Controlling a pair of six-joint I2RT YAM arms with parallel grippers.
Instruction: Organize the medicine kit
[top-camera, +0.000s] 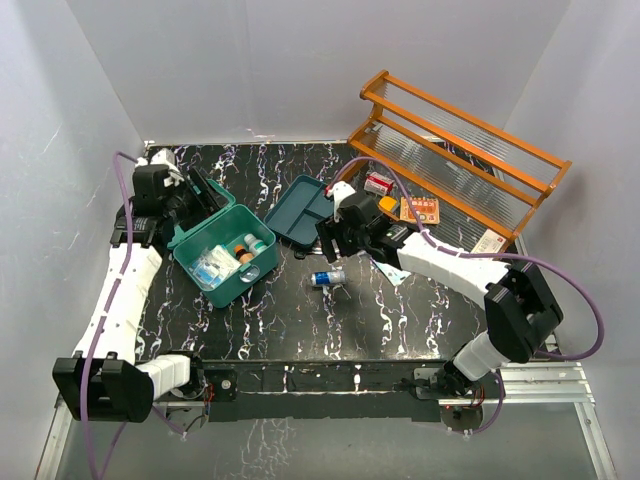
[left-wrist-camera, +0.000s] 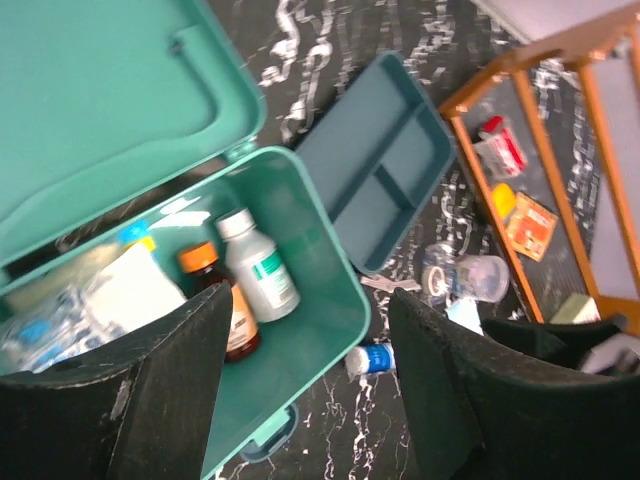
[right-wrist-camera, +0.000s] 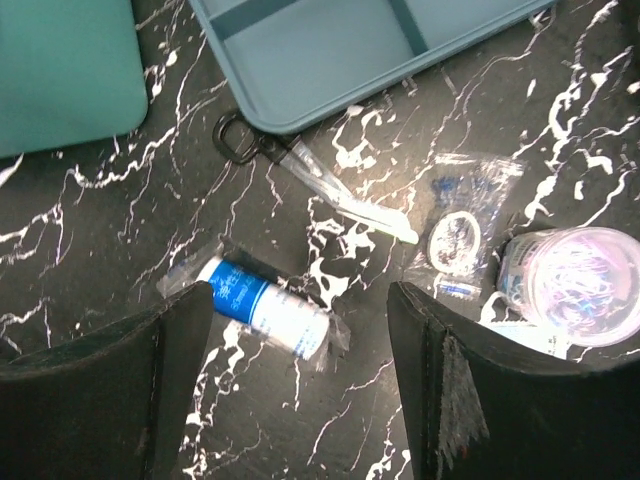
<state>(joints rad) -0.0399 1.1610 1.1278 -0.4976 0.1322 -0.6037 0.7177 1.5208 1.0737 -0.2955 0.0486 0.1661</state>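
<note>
The matte black right end effector (right-wrist-camera: 300, 305) gapes empty above a glossy blue-and-white wrapped tube (right-wrist-camera: 262, 308) on the marbled table (right-wrist-camera: 100, 210). The left end effector (left-wrist-camera: 308, 320) is likewise spread, and the teal-green, round-cornered plastic medicine kit (left-wrist-camera: 312, 215) lies open beneath it.

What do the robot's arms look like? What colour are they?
The left arm and right arm have white links with chunky black joints. A thin purple cable loops along each. Their fingers are flat, black and scuffed.
</note>
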